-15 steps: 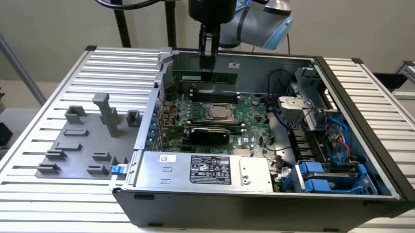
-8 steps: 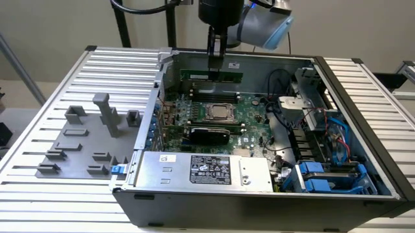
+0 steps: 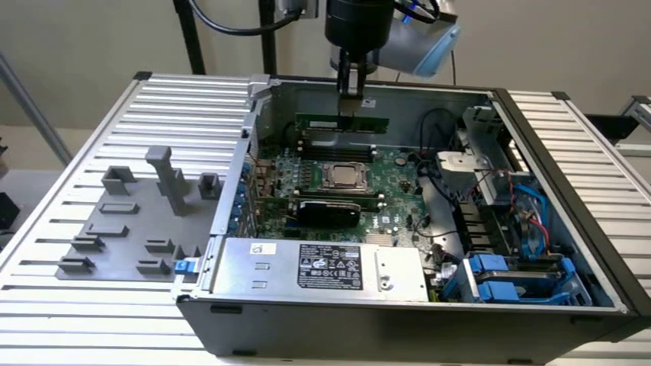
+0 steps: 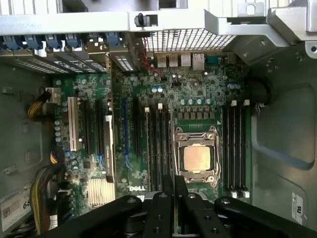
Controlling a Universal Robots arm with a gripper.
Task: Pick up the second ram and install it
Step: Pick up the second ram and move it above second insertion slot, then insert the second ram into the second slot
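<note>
Your hand (image 3: 351,91) hangs at the top middle of the exterior view, its dark fingers pointing down into the open computer case (image 3: 534,145). In the wrist view you can see the hand (image 4: 174,178) with its two fingers (image 4: 180,189) clenched together and the thin edge of the ram visible between them.

The second ram (image 3: 343,123) is held with its long edge down in the upper middle of the exterior view. It hangs from the fingertips in the picture, beyond the processor socket (image 3: 346,177) and close to the case's back wall. The fingers grip its top edge, and it is held clear above the slots, not seated in one.

The motherboard (image 3: 392,194) lies flat in the case. In the wrist view the motherboard (image 4: 198,84) spreads out beneath the hand, with the processor socket (image 4: 196,157) just beside the fingertips.

At the left of the exterior view, a grey fixture (image 3: 112,229) lies on the slatted counter (image 3: 102,328).
</note>
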